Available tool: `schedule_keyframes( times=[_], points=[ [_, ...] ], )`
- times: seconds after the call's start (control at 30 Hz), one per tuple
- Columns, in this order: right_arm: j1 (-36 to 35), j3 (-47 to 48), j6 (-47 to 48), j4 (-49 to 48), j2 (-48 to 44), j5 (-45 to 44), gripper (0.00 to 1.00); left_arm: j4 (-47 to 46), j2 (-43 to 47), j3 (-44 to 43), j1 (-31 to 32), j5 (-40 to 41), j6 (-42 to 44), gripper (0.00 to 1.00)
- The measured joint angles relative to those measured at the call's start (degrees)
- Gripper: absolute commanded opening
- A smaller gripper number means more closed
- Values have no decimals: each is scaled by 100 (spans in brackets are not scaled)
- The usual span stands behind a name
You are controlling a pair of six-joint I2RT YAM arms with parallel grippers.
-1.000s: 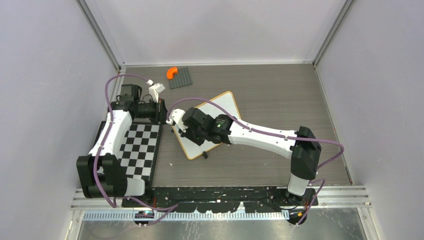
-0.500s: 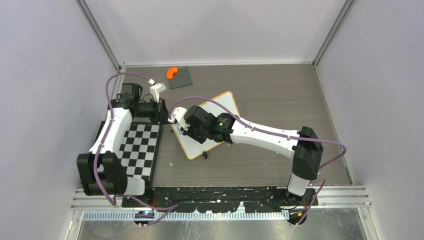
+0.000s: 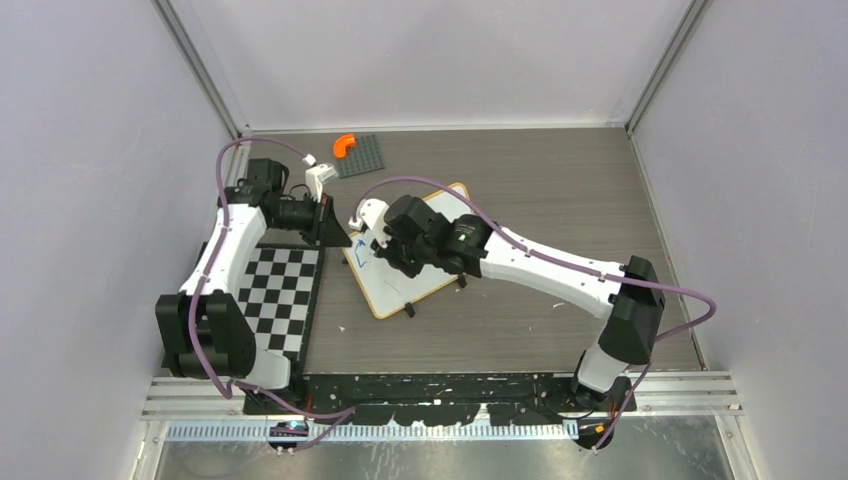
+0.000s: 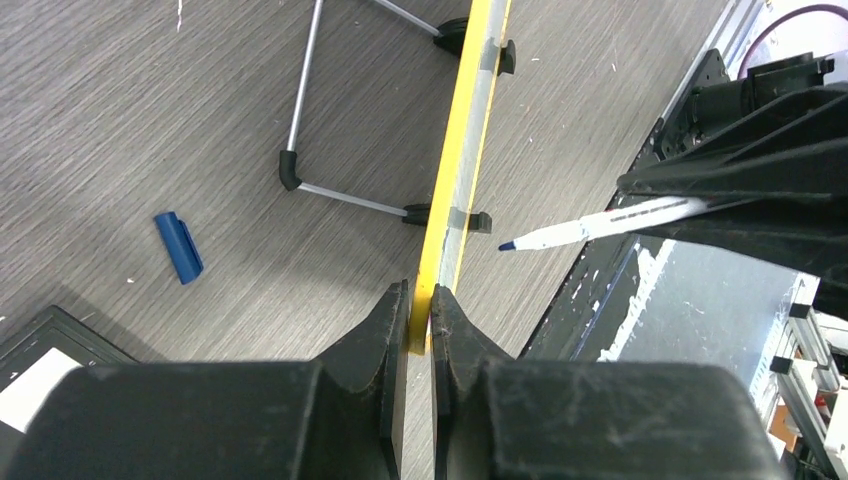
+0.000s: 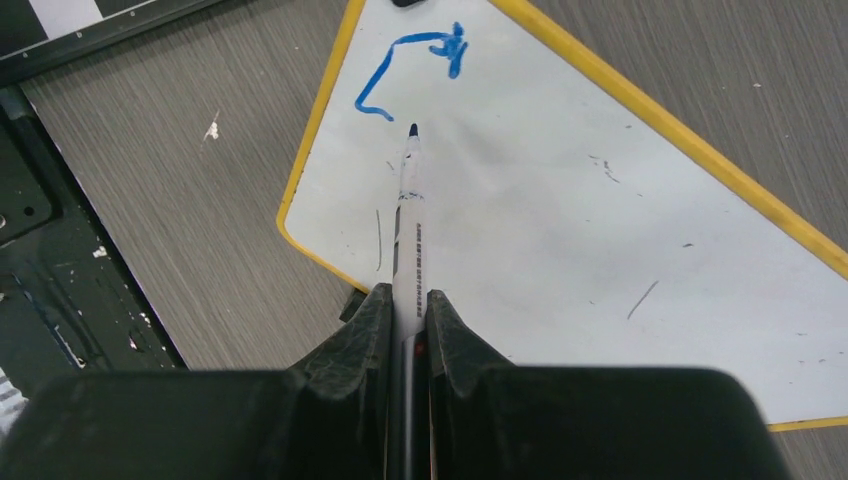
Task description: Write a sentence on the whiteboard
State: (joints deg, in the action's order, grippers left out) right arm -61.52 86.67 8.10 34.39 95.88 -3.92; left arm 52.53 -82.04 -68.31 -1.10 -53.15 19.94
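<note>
Whiteboard (image 3: 385, 288): we found it propped up askew at mid-surface, between the two arms, just beside the checkerboard mat (image 3: 285, 300).
Left fingers (image 4: 393, 320): clenched on the whiteboard's yellow edge, which we saw edge-on.
Right fingers (image 5: 376, 315): grasping a white marker (image 5: 410, 215), its blue tip pointing at the board face.
Tip: we noted it just beside the blue mark; the left wrist view showed a small gap between tip and board.
Sentence (image 5: 400, 65): only a first blue mark, an angular open curve with a blot, near one corner.
Blue cap (image 4: 179, 246): lay on the surface (image 3: 560, 200), apart from the board.
Far edge: grey studded plate (image 3: 362, 155) with an orange piece (image 3: 344, 145) at its corner.
</note>
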Motion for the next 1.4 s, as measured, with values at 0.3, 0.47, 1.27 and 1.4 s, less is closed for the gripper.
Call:
schedule_keyframes(
  times=[0.3,0.47,1.27,1.4],
  points=[
    [409,-20,-179,-70,-166,492,0,188,-186,-363,310,72,201,0],
    [459,-140,-236,-225,-179,601,0,216,-197,-363,326,87,254,0],
    [448,-450,-352,-306,-177,662,0,221,-197,-363,337,107,299,0],
    [448,-450,-354,-319,-177,632,0,219,-197,-363,337,107,299,0]
  ],
)
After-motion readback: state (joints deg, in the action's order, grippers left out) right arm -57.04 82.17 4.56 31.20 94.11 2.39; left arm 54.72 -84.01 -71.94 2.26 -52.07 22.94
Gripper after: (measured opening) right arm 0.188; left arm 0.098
